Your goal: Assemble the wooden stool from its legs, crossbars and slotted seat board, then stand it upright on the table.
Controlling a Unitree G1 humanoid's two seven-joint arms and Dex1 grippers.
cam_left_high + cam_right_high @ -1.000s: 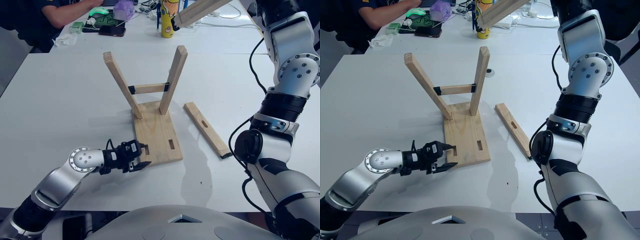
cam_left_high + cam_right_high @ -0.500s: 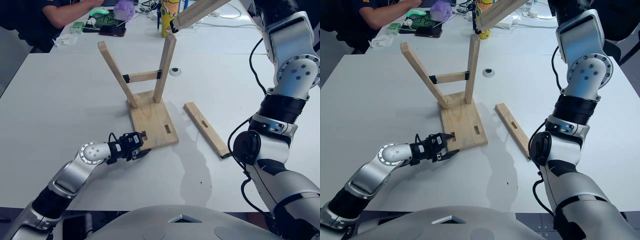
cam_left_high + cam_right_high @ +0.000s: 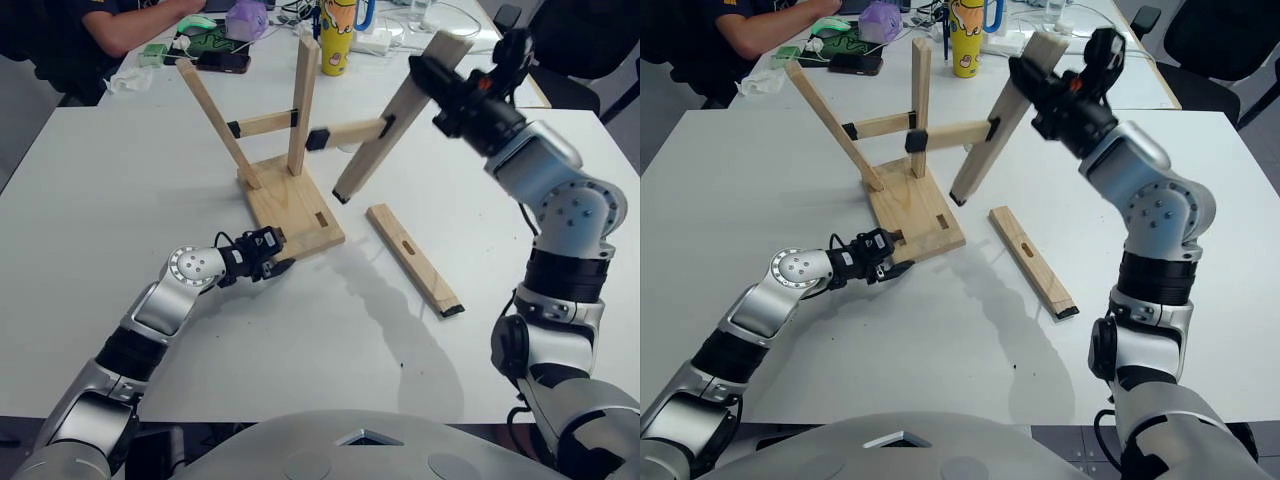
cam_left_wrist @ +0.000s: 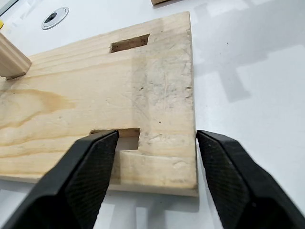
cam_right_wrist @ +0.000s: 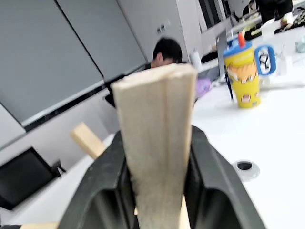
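At the near corner of the slotted seat board (image 3: 290,205), the left gripper (image 3: 272,255) sits low on the white table (image 3: 130,170). Up close, its black fingers (image 4: 90,162) stand wide apart, one at the notch in the board's edge and the other against the board's end, with the wooden corner loosely between them. The board lies flat, and two legs rise from its far end: a slanted leg (image 3: 215,120) leaning out to the left and an upright leg (image 3: 300,100), joined by a crossbar (image 3: 265,124). One slot (image 3: 321,217) near the right edge is open. Over on the other side, the right gripper (image 3: 445,75) is up high, clamped on the top of a third leg (image 3: 385,140). That leg hangs tilted in the air, its lower end just off the board's right edge. A second crossbar (image 3: 345,132) juts from it toward the upright leg; I cannot tell whether its dark tip touches. The fourth leg (image 3: 413,258) lies flat on the table to the right of the board, apart from it. A yellow cup (image 3: 340,40) stands on the table behind.
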